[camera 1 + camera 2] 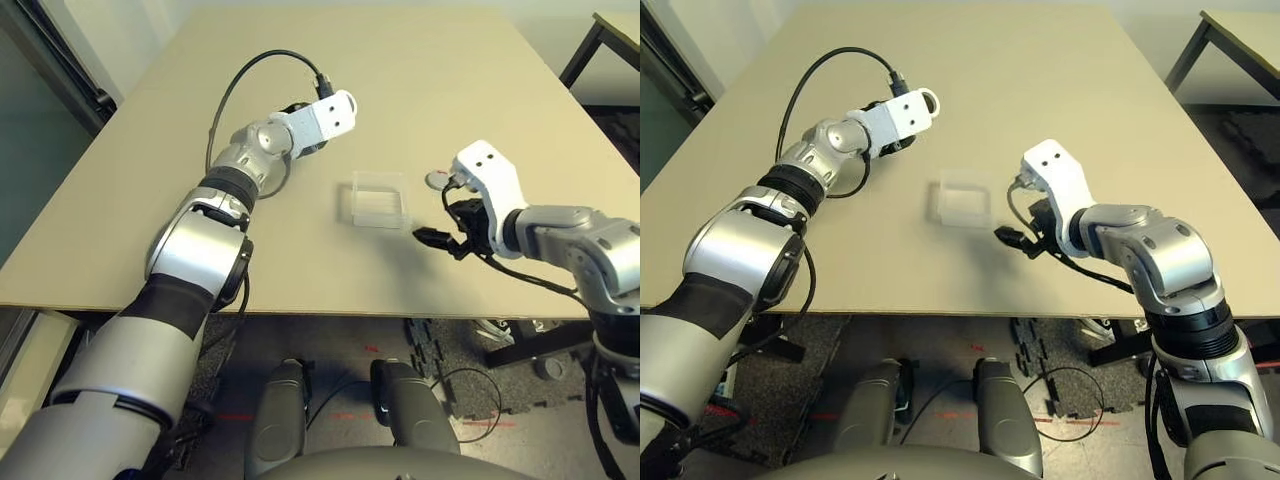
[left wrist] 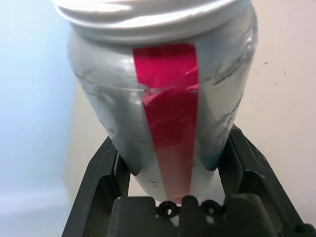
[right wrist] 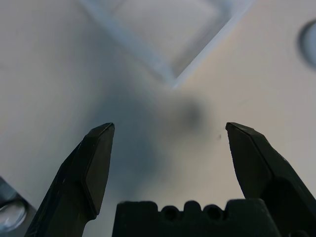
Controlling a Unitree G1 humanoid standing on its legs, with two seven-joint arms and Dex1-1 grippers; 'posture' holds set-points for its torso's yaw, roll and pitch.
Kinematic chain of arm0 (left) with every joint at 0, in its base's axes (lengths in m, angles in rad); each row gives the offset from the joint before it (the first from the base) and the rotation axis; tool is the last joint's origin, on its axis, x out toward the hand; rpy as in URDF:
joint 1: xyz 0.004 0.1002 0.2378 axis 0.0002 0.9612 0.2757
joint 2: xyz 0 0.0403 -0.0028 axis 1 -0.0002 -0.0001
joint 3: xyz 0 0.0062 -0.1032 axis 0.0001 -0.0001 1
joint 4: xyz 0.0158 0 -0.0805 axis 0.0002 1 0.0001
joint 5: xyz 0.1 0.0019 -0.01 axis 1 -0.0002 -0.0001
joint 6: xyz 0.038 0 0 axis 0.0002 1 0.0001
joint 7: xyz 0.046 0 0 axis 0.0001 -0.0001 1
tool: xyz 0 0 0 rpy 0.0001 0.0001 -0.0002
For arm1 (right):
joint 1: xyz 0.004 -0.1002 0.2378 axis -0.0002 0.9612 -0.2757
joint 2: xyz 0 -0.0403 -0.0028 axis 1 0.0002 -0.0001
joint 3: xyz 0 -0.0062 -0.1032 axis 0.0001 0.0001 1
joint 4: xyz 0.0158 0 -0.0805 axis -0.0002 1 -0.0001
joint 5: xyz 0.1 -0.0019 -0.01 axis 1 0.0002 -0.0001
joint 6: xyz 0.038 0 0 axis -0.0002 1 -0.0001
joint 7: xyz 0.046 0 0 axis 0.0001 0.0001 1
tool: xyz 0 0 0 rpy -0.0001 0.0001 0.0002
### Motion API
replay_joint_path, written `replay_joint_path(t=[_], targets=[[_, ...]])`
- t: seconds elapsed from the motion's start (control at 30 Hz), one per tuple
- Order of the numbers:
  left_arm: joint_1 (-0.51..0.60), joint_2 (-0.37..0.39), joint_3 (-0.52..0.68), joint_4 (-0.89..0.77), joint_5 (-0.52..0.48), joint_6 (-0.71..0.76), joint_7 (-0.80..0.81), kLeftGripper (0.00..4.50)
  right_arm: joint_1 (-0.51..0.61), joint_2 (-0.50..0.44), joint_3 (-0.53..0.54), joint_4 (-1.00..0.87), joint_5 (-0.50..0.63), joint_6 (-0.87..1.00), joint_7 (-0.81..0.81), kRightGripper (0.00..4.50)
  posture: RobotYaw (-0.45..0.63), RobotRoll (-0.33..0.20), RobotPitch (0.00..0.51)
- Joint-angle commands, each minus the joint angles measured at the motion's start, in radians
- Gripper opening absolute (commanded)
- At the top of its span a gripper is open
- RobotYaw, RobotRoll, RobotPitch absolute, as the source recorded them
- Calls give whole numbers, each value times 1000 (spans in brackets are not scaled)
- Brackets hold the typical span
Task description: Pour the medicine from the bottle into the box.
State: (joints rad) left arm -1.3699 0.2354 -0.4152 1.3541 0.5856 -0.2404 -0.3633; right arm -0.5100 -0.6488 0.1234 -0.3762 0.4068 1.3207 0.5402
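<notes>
My left gripper [image 2: 173,148] is shut on the bottle [image 2: 163,98], a silvery-grey cylinder with a red label strip, its pale rim pointing away from the wrist. In the head views that hand hovers over the table's far left of centre, with the bottle hidden behind the white wrist block [image 1: 325,118]. The box [image 1: 378,200], a shallow clear square tray, lies on the table mid-centre, to the right of and nearer than the left hand. My right gripper [image 1: 438,232] is open and holds nothing, just right of the box; one box corner [image 3: 168,29] lies beyond its fingertips. The medicine is hidden.
A flat round grey cap [image 1: 437,180] lies on the table just right of the box, beside my right wrist. The tan table [image 1: 420,70] stretches wide behind. A black cable [image 1: 235,90] loops over the left forearm. Another table's leg [image 1: 585,50] stands far right.
</notes>
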Motion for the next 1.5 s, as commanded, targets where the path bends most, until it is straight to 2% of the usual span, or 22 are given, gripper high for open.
replay_joint_path(t=[0.03,0.37,0.5,0.77,0.97,1.17,1.27,1.4,1.5], targets=[[-37,-17,-122,21,132,-53,50,2693,-7,10,46,56,-12,-44,9,4500,-101,0,131],[-87,-34,-485,38,478,-122,228,2693,-71,63,104,162,-47,-133,14,4500,-101,0,118],[-98,-44,-560,41,550,-124,290,2693,-78,77,107,192,-61,-159,12,4500,-97,0,113],[-102,-64,-557,45,546,-138,314,2693,-84,95,105,224,-77,-189,12,4500,-101,0,106],[-100,-70,-476,46,467,-135,275,2693,-86,101,102,238,-88,-200,16,4500,-97,0,108],[-105,-63,-468,45,470,-123,280,2693,-90,103,105,255,-93,-213,22,4500,-84,0,107],[-95,-65,-365,45,370,-120,220,2693,-98,107,107,269,-96,-223,23,4500,-80,0,105],[-51,-93,7,39,9,19,31,2693,-102,115,104,283,-99,-235,27,4500,-78,0,100],[-23,-104,214,29,-175,133,-10,2693,-100,114,103,288,-105,-245,34,4500,-77,0,98]])
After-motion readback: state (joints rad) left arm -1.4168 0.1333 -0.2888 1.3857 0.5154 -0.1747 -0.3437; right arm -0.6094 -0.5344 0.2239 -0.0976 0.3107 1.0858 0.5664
